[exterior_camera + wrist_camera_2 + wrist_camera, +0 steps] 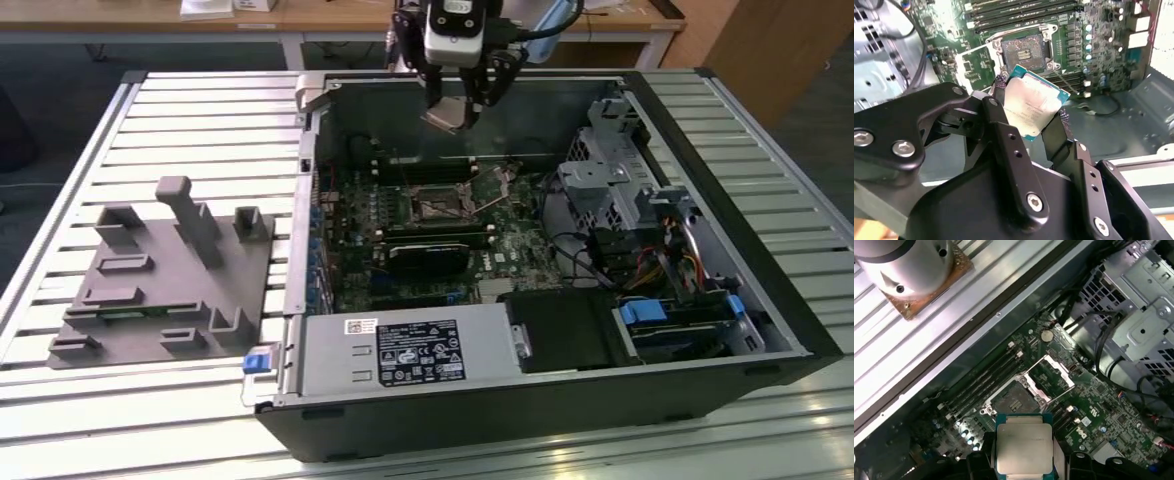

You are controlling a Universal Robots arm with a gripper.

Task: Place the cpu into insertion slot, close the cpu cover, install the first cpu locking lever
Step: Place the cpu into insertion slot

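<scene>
Black two-finger gripper clamped on small square silver-grey cpu, held tilted over green motherboard inside open black computer case. Dark square insertion slot uncovered below; silvery hinged cpu cover flipped open beside it.

Black end effector — silver screws, white wrist.
</scene>
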